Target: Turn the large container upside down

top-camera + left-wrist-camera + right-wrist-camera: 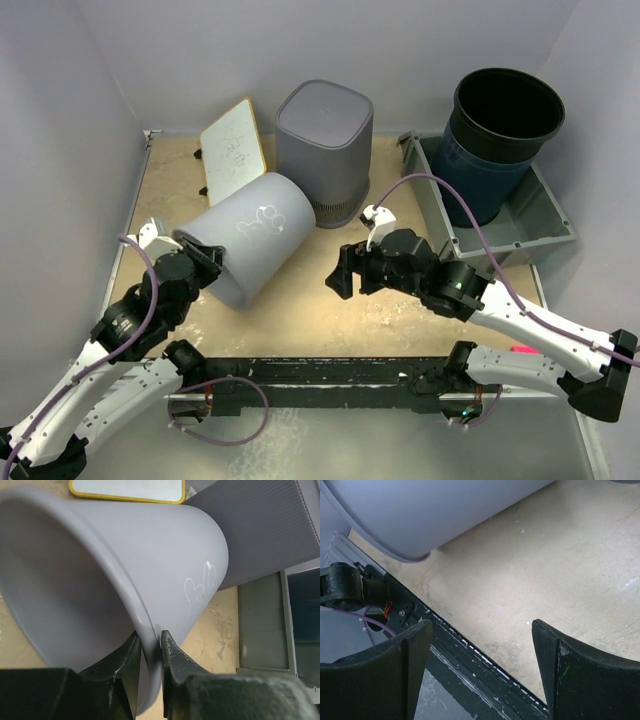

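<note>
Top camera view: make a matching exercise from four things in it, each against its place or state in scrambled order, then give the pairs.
Things:
1. light grey bucket
2. whiteboard
3. dark blue pot
4. right gripper

Places or states:
A. open, holding nothing
B. sitting in the grey tray
C. on its side, rim pinched by the left gripper
D. yellow-edged, at the back left

Pairs: 1-C, 2-D, 3-B, 4-A
</note>
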{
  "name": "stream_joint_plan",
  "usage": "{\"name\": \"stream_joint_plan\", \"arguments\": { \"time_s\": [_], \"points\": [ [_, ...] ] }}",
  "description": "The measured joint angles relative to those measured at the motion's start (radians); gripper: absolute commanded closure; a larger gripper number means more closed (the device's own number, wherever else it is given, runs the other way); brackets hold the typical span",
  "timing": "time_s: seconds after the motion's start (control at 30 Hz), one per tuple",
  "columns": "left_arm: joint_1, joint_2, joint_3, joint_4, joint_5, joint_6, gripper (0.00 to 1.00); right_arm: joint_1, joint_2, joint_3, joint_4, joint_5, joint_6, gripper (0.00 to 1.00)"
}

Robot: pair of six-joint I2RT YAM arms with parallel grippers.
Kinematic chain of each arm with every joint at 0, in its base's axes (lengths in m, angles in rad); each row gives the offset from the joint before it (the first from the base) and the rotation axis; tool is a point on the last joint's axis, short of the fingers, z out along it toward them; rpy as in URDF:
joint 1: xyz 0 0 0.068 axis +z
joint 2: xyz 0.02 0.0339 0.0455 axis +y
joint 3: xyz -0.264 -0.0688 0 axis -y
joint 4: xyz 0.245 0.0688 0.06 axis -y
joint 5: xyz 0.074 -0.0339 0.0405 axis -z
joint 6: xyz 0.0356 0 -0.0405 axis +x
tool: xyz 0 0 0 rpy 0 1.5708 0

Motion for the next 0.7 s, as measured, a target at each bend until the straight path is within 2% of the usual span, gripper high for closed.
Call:
{"name": "stream_joint_plan", "arguments": {
  "time_s": [0.1, 0.2, 0.33, 0.4, 0.47, 0.57, 0.67, 0.7],
  "points": [
    [0.0, 0.0, 0.006, -0.007, 0.035, 0.006, 1.0, 0.0, 0.01, 0.0, -0.001, 0.0, -0.001, 0.18],
    [0.0, 0.005, 0.039, -0.033, 0.095, 0.029, 1.0, 0.0, 0.024, 0.009, -0.022, 0.009, -0.011, 0.18],
    [0.002, 0.013, 0.113, -0.051, 0.233, 0.09, 1.0, -0.006, 0.027, 0.052, -0.068, 0.039, -0.043, 0.09],
    [0.002, 0.031, 0.131, -0.032, 0.32, 0.117, 1.0, -0.034, 0.039, 0.114, -0.109, 0.048, -0.062, 0.08],
    [0.002, 0.075, 0.135, 0.021, 0.434, 0.143, 1.0, -0.116, 0.055, 0.182, -0.137, 0.021, -0.077, 0.08],
    [0.001, 0.167, 0.134, 0.12, 0.578, 0.164, 1.0, -0.335, 0.065, 0.246, -0.14, -0.061, -0.086, 0.08],
    [0.001, 0.251, 0.127, 0.235, 0.684, 0.188, 1.0, -0.517, 0.072, 0.269, -0.165, -0.139, -0.083, 0.01],
    [0.001, 0.281, 0.123, 0.273, 0.71, 0.194, 1.0, -0.56, 0.08, 0.279, -0.182, -0.16, -0.077, 0.02]
  ]
}}
